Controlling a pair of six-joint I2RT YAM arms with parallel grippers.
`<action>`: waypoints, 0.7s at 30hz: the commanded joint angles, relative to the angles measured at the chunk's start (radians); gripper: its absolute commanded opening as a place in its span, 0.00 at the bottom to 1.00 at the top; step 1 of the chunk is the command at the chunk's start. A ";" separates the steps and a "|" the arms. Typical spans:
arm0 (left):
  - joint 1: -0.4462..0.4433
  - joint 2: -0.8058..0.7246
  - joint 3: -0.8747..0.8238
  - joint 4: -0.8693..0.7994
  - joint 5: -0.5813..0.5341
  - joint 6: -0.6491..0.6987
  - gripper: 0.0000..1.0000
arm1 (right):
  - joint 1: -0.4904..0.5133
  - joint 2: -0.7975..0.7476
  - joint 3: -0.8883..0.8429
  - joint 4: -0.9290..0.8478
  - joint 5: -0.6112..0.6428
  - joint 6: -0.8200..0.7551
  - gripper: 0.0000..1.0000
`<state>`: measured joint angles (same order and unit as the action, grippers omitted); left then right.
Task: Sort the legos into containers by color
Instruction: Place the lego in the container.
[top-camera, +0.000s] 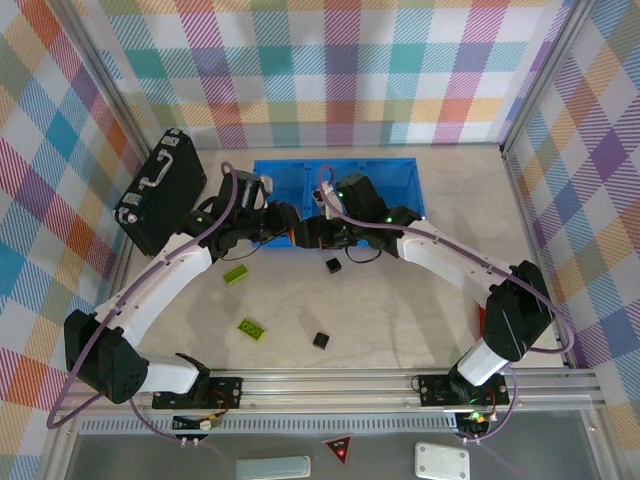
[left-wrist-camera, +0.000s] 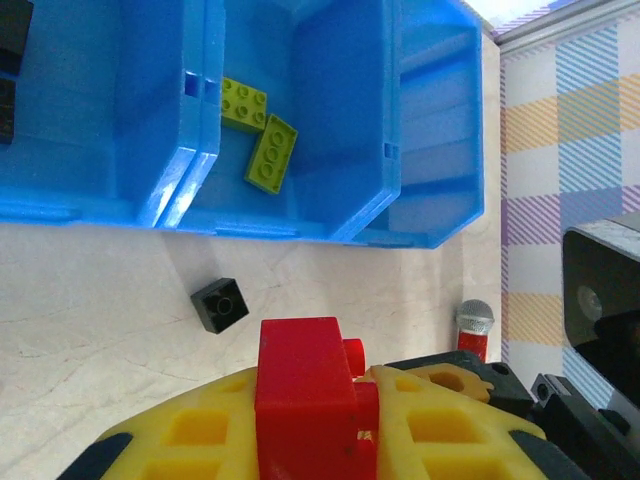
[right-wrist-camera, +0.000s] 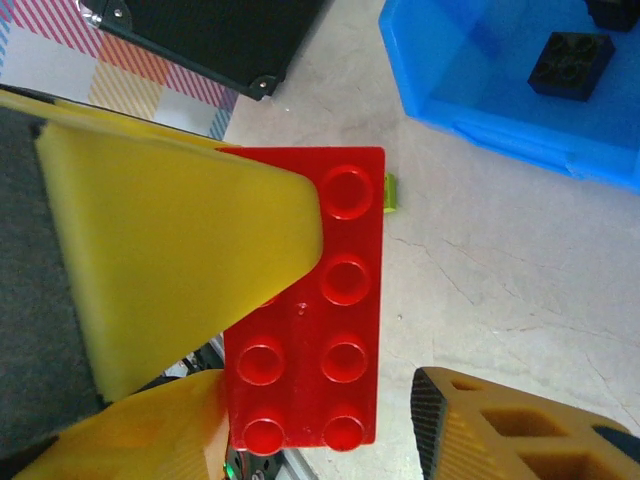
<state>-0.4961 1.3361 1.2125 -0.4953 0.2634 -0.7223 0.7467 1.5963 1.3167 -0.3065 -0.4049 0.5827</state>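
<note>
Item: red brick (right-wrist-camera: 305, 300), two studs by four, off the desk (top-camera: 400, 310).

Location: between the two claws, which meet just short of the tray (top-camera: 400, 170).

Left claw (top-camera: 285, 225): clamped shut on the red brick, which stands up between its fingers.

Right claw (top-camera: 318, 235): jaws apart. The brick lies between them, hard against one finger, with a gap before the other. It has no grip.

Orientation: seen from the right wrist, studs face back toward the wrist. The long axis runs outward, roughly in line with the fingers, and the far end points toward the tray side.

Step in hand: probably a pass of the red brick from claw to claw, on the way to the tray.

Tray contents: ahead of the left claw, green bricks (left-wrist-camera: 258, 130) sit in the middle compartment. Two black bricks sit in another.

Next move: probably one claw takes sole hold. The brick must then clear the tray wall and drop in the remaining compartment, ahead and right of the left claw.
</note>
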 joint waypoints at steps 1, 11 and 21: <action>-0.021 -0.021 0.011 -0.017 0.003 -0.034 0.24 | 0.005 -0.003 0.002 0.101 0.000 -0.018 0.50; -0.021 -0.034 0.010 -0.020 -0.001 -0.046 0.28 | 0.005 -0.015 -0.009 0.084 0.038 -0.015 0.36; -0.021 -0.055 0.016 -0.041 -0.014 -0.024 0.44 | -0.016 -0.024 0.009 -0.072 0.179 -0.097 0.35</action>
<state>-0.5037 1.3128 1.2125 -0.5045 0.2451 -0.7620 0.7406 1.5959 1.3125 -0.3164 -0.2890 0.5396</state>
